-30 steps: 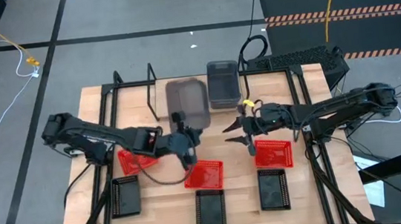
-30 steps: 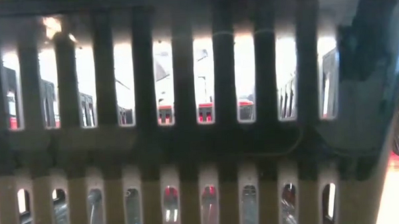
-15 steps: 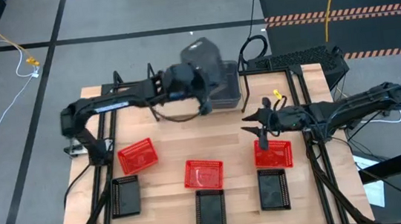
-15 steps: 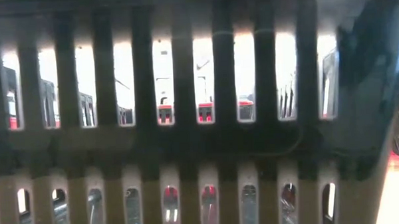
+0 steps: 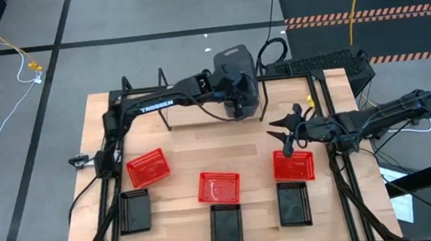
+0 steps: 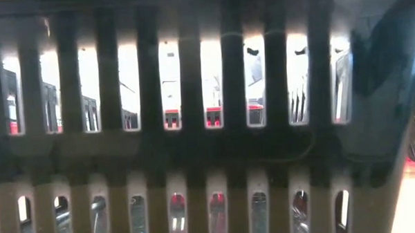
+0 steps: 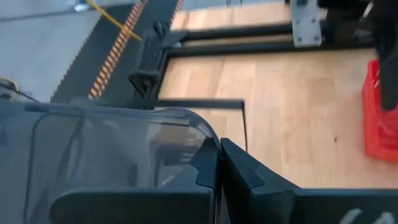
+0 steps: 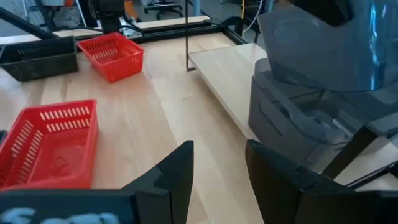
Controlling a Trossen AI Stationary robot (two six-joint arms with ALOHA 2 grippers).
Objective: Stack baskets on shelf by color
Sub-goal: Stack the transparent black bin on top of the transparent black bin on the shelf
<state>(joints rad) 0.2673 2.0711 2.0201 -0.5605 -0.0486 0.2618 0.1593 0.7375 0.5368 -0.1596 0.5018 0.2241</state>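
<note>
A translucent grey basket (image 5: 234,57) is held in my left gripper (image 7: 219,165), which is shut on it. It hangs over the grey baskets (image 8: 298,118) stacked at the right end of the black wire shelf (image 5: 164,102). My right gripper (image 5: 285,133) is open and hovers above the far edge of a red basket (image 5: 294,164), touching nothing. Two more red baskets (image 5: 147,167) (image 5: 218,187) sit mid-table. Three black baskets (image 5: 134,211) (image 5: 226,226) (image 5: 294,204) line the near edge. My left gripper pinches the grey basket's rim (image 7: 198,132) between its two shut fingers. The basket is lifted clear and tilted (image 8: 329,43) above the grey stack. The fingers themselves hide how far back the rim reaches.
A slotted basket wall (image 6: 195,151) close to the lens fills the low view; red baskets show through its slots. Black frame rails (image 5: 342,179) run along both table sides. Bare wood (image 5: 202,146) lies between the shelf and the red baskets.
My left arm carried the grey basket from the table's middle up and toward the far edge, then rightward to above the grey stack on the shelf's right end. My right gripper drew back toward the right edge, to above the right red basket.
</note>
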